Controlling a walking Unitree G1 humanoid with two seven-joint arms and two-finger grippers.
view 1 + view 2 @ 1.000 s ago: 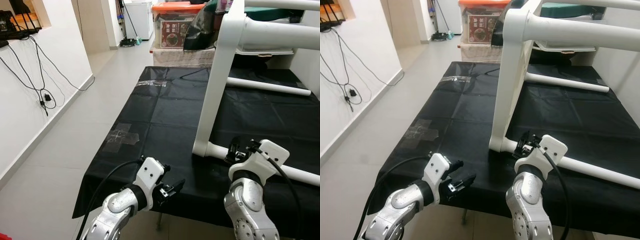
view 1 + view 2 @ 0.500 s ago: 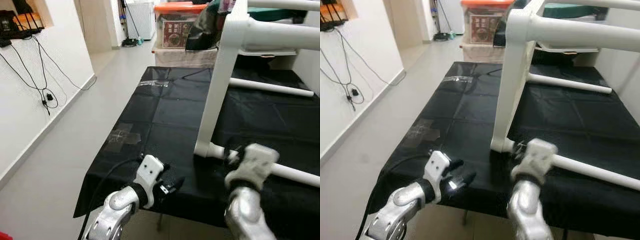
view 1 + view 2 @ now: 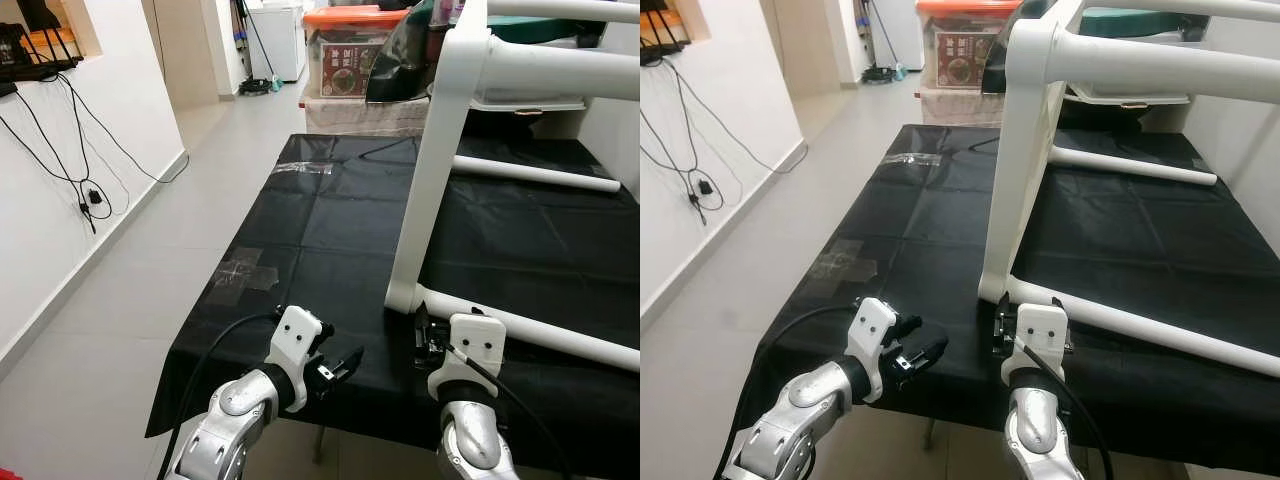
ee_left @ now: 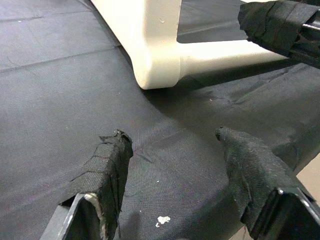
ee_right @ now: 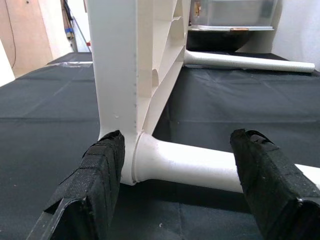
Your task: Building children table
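Observation:
A white plastic table frame [image 3: 432,180] stands on the black-covered table [image 3: 330,220], its upright tabletop meeting a round lower leg [image 3: 545,338] at a corner near the front edge. My right gripper [image 5: 178,137] is open and points at that corner, both fingers on the near side of the leg [image 5: 190,165] close to the tabletop [image 5: 120,75], not touching it. My left gripper [image 3: 338,352] is open at the table's front edge, low over the cloth, a short way left of the corner [image 4: 157,65]. Nothing is held.
A second white leg [image 3: 535,172] crosses farther back on the cloth. Tape patches [image 3: 245,270] mark the cloth's left side. Boxes with an orange lid [image 3: 350,45] stand behind the table. Open floor [image 3: 120,330] and a wall with hanging cables [image 3: 80,170] lie to the left.
My right gripper has swung left and lower, from beside the leg to facing the frame's corner with both fingers on the near side of the leg. The left gripper has barely moved.

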